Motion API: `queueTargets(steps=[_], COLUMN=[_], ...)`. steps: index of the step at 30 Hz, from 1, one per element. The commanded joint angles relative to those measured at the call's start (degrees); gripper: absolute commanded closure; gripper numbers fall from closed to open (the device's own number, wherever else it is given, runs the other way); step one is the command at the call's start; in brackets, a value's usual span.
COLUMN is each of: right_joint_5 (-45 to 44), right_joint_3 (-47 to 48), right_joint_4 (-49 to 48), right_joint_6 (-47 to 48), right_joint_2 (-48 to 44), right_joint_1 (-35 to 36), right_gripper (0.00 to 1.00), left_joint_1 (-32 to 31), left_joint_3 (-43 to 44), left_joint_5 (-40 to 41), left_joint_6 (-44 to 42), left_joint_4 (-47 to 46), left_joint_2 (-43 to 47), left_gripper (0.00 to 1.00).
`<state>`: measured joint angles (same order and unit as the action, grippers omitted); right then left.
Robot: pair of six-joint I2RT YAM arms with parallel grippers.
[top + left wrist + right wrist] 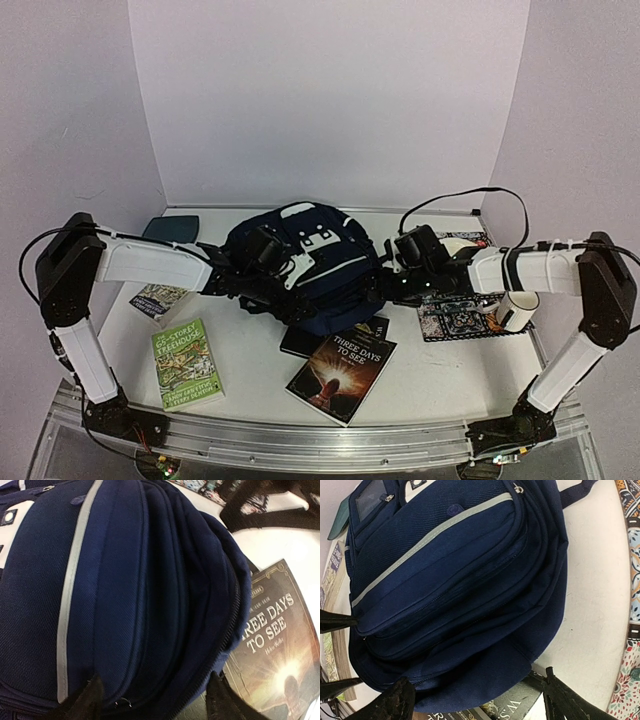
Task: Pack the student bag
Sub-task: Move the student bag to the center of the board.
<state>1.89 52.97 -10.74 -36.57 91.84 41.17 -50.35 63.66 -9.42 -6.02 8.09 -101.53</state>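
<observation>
Top external view: the navy student bag [300,270] lies mid-tabletop [440,375], its main compartment already unzipped. Both the left end effector [157,697] and right end effector [477,697] are released, straddling its edges. Best to hold the opening with one and put a book in with the other.

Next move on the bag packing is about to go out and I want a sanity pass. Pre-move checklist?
1. Left gripper open: ok.
2. Right gripper open: ok.
3. Navy striped fabric backpack unzipped: ok, the main zip is already open.
4. Dark "Three Days to See" paperback uncovered: ok.
5. Green paperback uncovered: ok.
6. Dark book at the backpack's near edge free: not ok, partly under it.
</observation>
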Motion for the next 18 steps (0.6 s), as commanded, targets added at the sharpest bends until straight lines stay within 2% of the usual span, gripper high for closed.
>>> queueTargets(steps=[1, 7, 13, 15, 18], right_joint_5=[1.4, 2.7, 3.4, 3.9, 5.9], right_joint_3=[0.0, -2.1, -4.8, -5.6, -6.0], right_joint_4=[-0.4, 0.3, 3.1, 4.3, 5.9], right_joint_6=[-0.7, -1.0, -1.8, -2.1, -1.5], right_joint_2=[0.2, -2.0, -5.6, -6.5, -6.4], right_joint_1=[0.1, 0.1, 0.1, 0.1, 0.1], right_gripper=[0.12, 0.11, 0.11, 0.10, 0.10], left_joint_1=[0.0, 0.0, 0.0, 0.0, 0.1], left_joint_3=[4.0, 6.4, 8.2, 8.7, 10.0], left_joint_5=[3.6, 5.5, 2.9, 2.6, 6.9], left_joint_6=[-1.4, -0.4, -0.4, -0.4, -0.1], left_joint_4=[0.2, 0.4, 0.3, 0.3, 0.4], left_joint_2=[-1.1, -2.8, -3.5, -3.5, -4.1], left_gripper=[0.44, 0.72, 0.93, 1.00, 1.00])
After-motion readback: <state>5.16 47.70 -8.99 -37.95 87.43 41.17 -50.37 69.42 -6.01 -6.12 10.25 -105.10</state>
